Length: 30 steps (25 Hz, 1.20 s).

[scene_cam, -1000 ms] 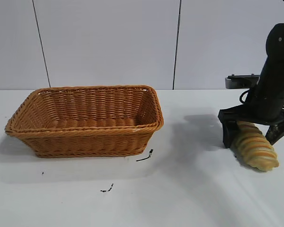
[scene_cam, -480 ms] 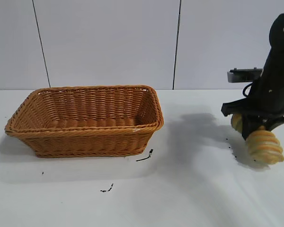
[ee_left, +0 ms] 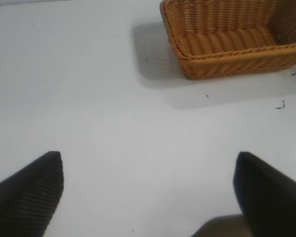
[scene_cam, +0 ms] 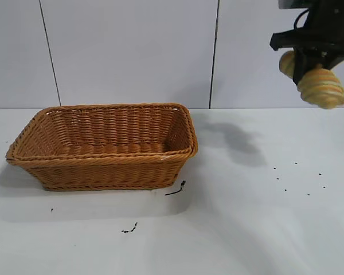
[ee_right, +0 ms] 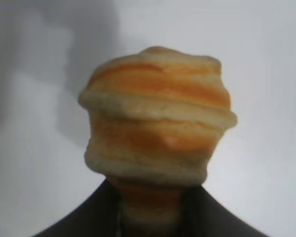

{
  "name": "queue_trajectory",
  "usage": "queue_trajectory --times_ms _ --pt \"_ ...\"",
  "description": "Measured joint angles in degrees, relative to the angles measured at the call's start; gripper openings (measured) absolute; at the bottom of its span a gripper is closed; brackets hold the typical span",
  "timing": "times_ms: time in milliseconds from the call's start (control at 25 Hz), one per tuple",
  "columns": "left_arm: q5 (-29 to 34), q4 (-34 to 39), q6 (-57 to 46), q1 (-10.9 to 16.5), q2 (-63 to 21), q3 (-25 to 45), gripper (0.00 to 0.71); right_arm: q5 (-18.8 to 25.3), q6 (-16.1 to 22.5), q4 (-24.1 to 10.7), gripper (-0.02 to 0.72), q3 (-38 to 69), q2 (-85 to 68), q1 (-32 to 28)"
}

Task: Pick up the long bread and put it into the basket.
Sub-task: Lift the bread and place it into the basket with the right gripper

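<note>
Dark specks [scene_cam: 301, 177] dot the near table [scene_cam: 246, 229], and a short black scrap [scene_cam: 176, 189] lies just beside the basket's front corner. The basket [scene_cam: 103, 146], a wide orange-brown wicker tray with flared sides and a braided rim, sits at the left of the table with nothing visible inside it. High at the far right, against the pale wall [scene_cam: 132, 51], the right gripper [scene_cam: 312, 63] has its jaws clamped on the bread [scene_cam: 320, 87] partway along the loaf, one rounded end hanging below the fingers and the other poking out behind. The loaf hangs well above the table and well apart from the basket. It is tan-gold, ribbed crosswise in pale beige and orange-brown bands, plump and rounded at the tip. The pickup looks done; the carry is in hand. The next move, by the look of it, calls for a long sweep across to the basket, then a lowering over its open middle before letting go. The left gripper [ee_left: 148, 192] hovers over bare table beside the basket, fingers spread wide and holding nothing.
</note>
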Motion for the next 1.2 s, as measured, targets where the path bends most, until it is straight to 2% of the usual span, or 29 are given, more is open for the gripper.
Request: queue_trajectory --times_ms 240,320,440,560,680,880,1200 --pt "0.0 0.0 0.0 0.0 0.0 0.0 0.696 -0.6 -9.3 0.1 0.143 -10.5 5.5 9.5" --pt "0.0 0.0 0.0 0.0 0.0 0.0 0.696 -3.4 -14.3 0.1 0.143 -10.9 5.7 12.8" --pt "0.0 0.0 0.0 0.0 0.0 0.0 0.696 -8.6 -24.2 0.3 0.143 -10.9 5.9 17.7" --pt "0.0 0.0 0.0 0.0 0.0 0.0 0.696 -13.4 -32.4 0.5 0.143 -10.9 6.1 21.7" --pt "0.0 0.0 0.0 0.0 0.0 0.0 0.696 -17.4 -37.9 0.7 0.143 -11.0 7.3 24.8" --pt "0.0 0.0 0.0 0.0 0.0 0.0 0.696 -20.6 -42.1 2.6 0.137 -11.1 12.1 26.3" --pt "0.0 0.0 0.0 0.0 0.0 0.0 0.696 -25.1 -42.8 2.9 0.135 -11.1 20.0 26.3"
